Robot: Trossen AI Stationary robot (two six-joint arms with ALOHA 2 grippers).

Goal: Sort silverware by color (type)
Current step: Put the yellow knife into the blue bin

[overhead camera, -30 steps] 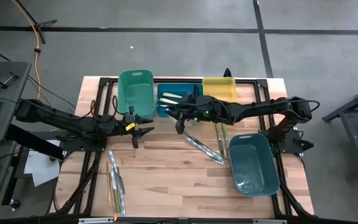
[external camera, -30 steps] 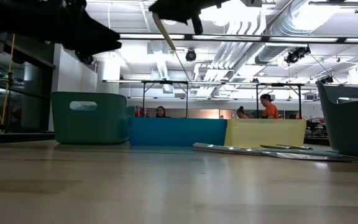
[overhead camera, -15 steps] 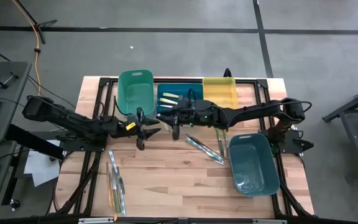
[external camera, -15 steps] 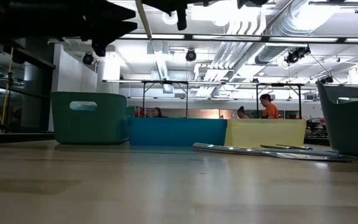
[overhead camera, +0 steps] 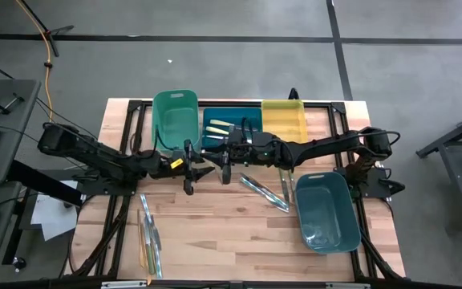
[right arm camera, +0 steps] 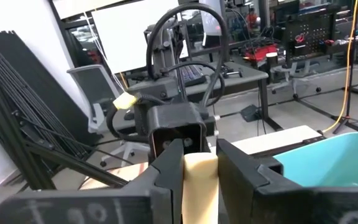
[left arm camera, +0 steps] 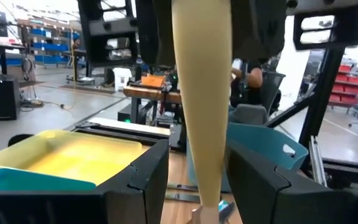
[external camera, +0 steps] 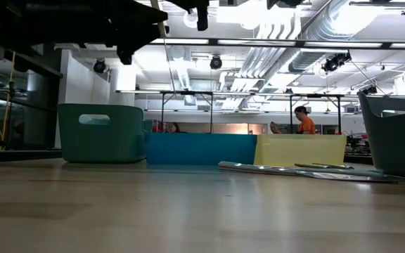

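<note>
My right gripper point(overhead camera: 221, 158) is high over the table's middle, just in front of the blue bin point(overhead camera: 229, 128), and is shut on a pale yellow-handled utensil point(left arm camera: 202, 118). My left gripper point(overhead camera: 199, 168) faces it from the left and is open. In the left wrist view its two fingers point(left arm camera: 138, 180) stand on either side of that handle, with a gap showing near the tips. More silverware lies flat on the wood in a right group point(overhead camera: 263, 191) and a left-front group point(overhead camera: 149, 237). My right gripper pinches the utensil's pale yellow handle point(right arm camera: 199, 180) between its two fingers. The fingers come in level from the table's right. The utensil is lifted well clear of the table, and its handle reaches out toward my left gripper point(right arm camera: 176, 130).
A green bin point(overhead camera: 175, 116), the blue bin holding pale yellow pieces and a yellow bin point(overhead camera: 283, 115) line the far edge. A grey-teal bin point(overhead camera: 326, 210) stands at the right front. People show in the room beyond the table point(external camera: 304, 119). Bare wood lies in the middle front.
My left gripper has gone toward the table's right, up to my right gripper, and has tipped up toward level. My right gripper has shifted a little toward the table's left with the utensil, which stays clear of the table.
</note>
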